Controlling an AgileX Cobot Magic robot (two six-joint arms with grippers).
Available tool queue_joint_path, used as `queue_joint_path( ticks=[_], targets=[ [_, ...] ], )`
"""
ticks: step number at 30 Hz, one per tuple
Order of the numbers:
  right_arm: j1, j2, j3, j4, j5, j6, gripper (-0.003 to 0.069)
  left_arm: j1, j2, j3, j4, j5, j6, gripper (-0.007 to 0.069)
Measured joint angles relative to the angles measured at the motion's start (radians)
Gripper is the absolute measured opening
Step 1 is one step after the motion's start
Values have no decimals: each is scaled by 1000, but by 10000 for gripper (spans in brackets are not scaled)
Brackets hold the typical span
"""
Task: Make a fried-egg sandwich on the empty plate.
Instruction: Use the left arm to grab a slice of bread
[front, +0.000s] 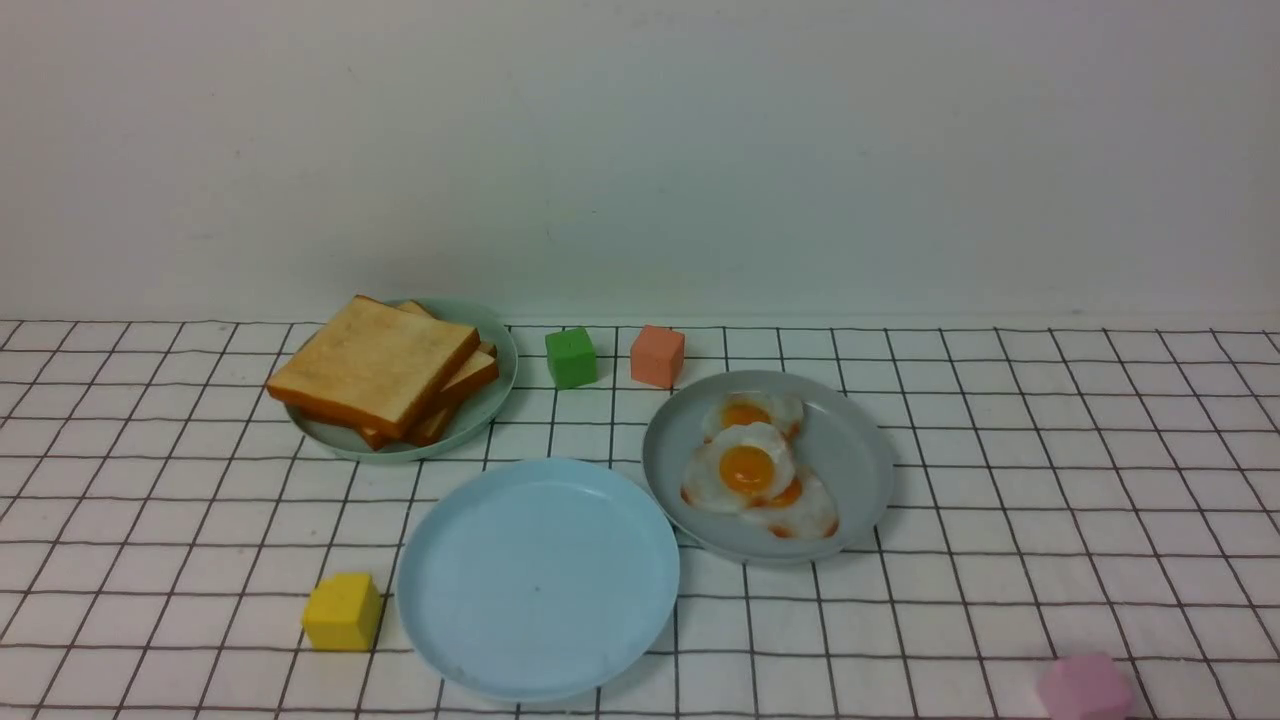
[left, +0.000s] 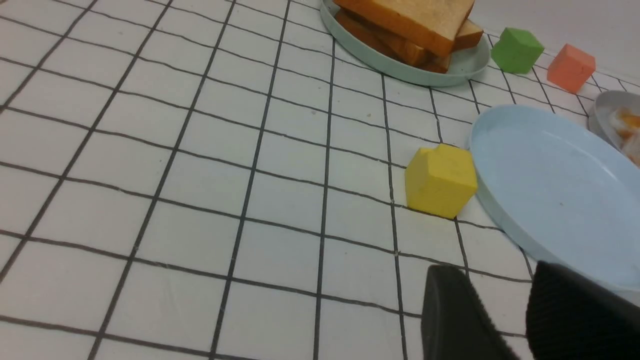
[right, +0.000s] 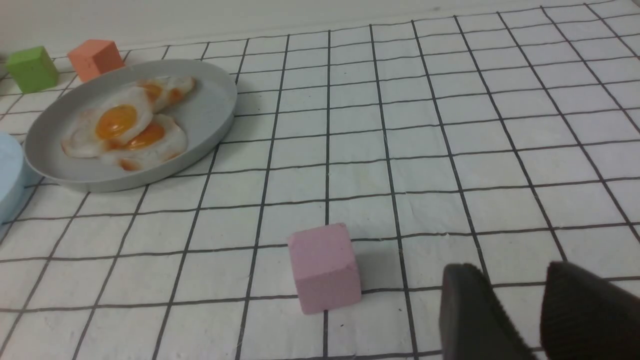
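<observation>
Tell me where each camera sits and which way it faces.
Front view: between the arms, facing the wall over the empty plate; no arm shows.
Left wrist view: low, facing yellow cube and toast; left gripper shows.
Right wrist view: low, facing pink cube and eggs; right gripper shows.
Both wrist views share the green cube.

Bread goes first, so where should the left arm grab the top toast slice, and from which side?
The top toast slice lies flat, its left corner jutting past the mint-green plate rim; probably pinch that corner, coming low from the robot's left.
</observation>
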Motion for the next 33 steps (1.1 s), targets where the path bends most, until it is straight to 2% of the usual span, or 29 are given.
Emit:
queue_joint_path(
  ticks=[3,9,15,19,24,25,27,28,30,33],
  targets=[
    [0,0,0,0,0,0,241,0,0,1,-53,-63,-36,238],
    [0,0,0,0,0,0,241,0,0,1,-369,-181,-203,238],
    [0,0,0,0,0,0,241,0,0,-2,-529,-250,-224,227],
    [0,0,0,0,0,0,241,0,0,-63,-534,-168,-138,177],
    [0,0,0,0,0,0,241,-7,202,-300,-530,13,139,62],
    [0,0,0,0,0,0,241,-9,213,-309,-530,20,139,62],
    [0,0,0,-1,0,0,241,-55,354,-427,-481,127,242,48],
    [0,0,0,-2,0,0,241,-59,374,-445,-474,135,246,48],
    [0,0,0,-8,0,0,241,-113,472,-546,-378,227,257,48],
    [-1,0,0,-51,-9,0,241,-179,641,-691,-207,359,184,48]
  ],
)
